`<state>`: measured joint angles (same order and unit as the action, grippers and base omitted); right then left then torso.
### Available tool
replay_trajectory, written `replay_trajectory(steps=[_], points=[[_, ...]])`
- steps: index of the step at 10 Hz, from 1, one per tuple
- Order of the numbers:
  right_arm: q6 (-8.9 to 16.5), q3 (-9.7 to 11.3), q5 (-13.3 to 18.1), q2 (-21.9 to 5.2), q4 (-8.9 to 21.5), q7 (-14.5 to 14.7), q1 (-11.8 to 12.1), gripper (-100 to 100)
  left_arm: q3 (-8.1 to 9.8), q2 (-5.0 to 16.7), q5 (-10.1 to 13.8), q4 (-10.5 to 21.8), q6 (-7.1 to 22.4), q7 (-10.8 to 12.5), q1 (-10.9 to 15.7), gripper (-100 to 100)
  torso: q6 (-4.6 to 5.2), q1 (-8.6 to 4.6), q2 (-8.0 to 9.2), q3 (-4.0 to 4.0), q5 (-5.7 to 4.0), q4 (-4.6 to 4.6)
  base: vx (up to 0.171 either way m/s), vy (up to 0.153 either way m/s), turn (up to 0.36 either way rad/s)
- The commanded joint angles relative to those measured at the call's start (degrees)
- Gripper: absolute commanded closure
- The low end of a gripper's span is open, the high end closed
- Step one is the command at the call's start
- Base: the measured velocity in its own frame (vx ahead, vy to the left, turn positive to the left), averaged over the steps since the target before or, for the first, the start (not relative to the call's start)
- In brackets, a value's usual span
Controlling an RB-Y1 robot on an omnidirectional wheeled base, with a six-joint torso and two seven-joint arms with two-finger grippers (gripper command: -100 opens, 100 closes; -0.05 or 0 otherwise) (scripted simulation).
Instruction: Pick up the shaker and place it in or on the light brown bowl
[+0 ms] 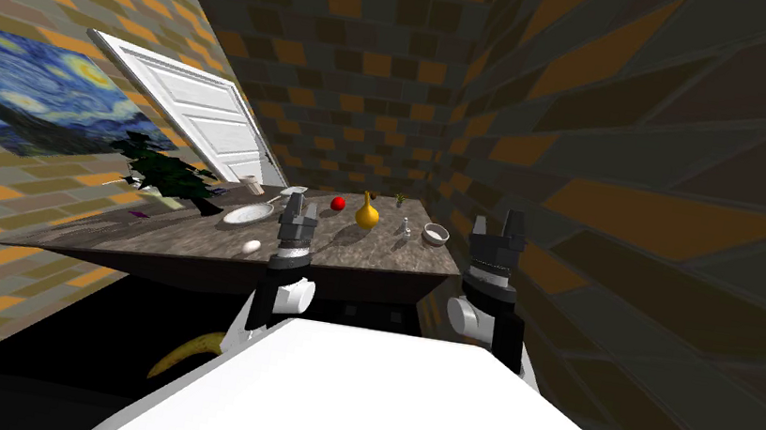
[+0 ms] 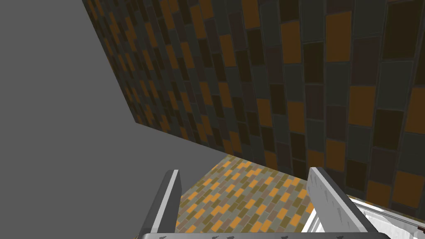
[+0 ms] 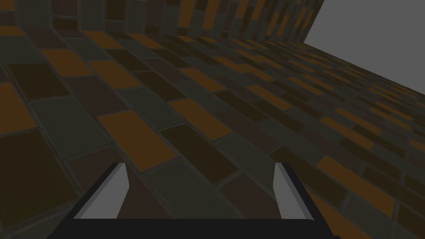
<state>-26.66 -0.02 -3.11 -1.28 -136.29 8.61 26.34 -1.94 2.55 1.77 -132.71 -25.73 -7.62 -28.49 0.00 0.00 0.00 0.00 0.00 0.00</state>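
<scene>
While the shaker point(image 1: 405, 226) stands upright on the table point(image 1: 178, 239) just left of the bowl point(image 1: 435, 233), apart from it, both grippers are clear of it. The left gripper point(image 1: 300, 207) hangs over the table's near part, well left of the bowl, its fingers point(image 2: 170, 199) spread apart and holding nothing. The right gripper point(image 1: 501, 222) hangs just right of the bowl, past the table's edge, its fingers point(image 3: 118, 186) likewise parted and empty. The shaker sits between the two pairs of fingers, beyond their tips and nearer the right pair. Further left of the bowl come a yellow gourd point(image 1: 367, 213), a red apple point(image 1: 338, 204), a plate point(image 1: 248, 214) and an egg point(image 1: 251, 247).
</scene>
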Motion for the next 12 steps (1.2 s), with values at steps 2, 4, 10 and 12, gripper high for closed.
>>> replay_trajectory(steps=[2,4,10,12], points=[[2.41,0.98,-0.04,-3.64,1.15,0.66,-0.95,-100,0.00,0.00,0.00,0.00,0.00,0.00,0.00,0,-0.01,-0.02,0.06,0.03,0.00,0.01,-0.034,-0.001,0.037],[4.92,2.02,-0.09,-6.39,2.25,1.36,-1.92,-100,0.00,0.00,0.00,0.00,0.00,0.00,0.01,0,-0.01,-0.02,0.16,0.09,0.00,0.03,-0.053,0.005,0.035],[15.40,6.76,-0.27,-16.48,6.79,4.54,-6.19,-100,0.00,0.00,0.00,0.00,0.00,0.00,0.01,0,0.00,-0.02,0.36,0.21,-0.01,0.08,-0.085,0.002,0.043],[18.19,7.70,-0.31,-18.76,7.67,5.18,-7.04,-100,0.00,0.00,0.00,0.00,0.00,0.00,0.01,0,0.00,-0.06,0.42,0.24,-0.02,0.09,-0.099,-0.008,0.037]])
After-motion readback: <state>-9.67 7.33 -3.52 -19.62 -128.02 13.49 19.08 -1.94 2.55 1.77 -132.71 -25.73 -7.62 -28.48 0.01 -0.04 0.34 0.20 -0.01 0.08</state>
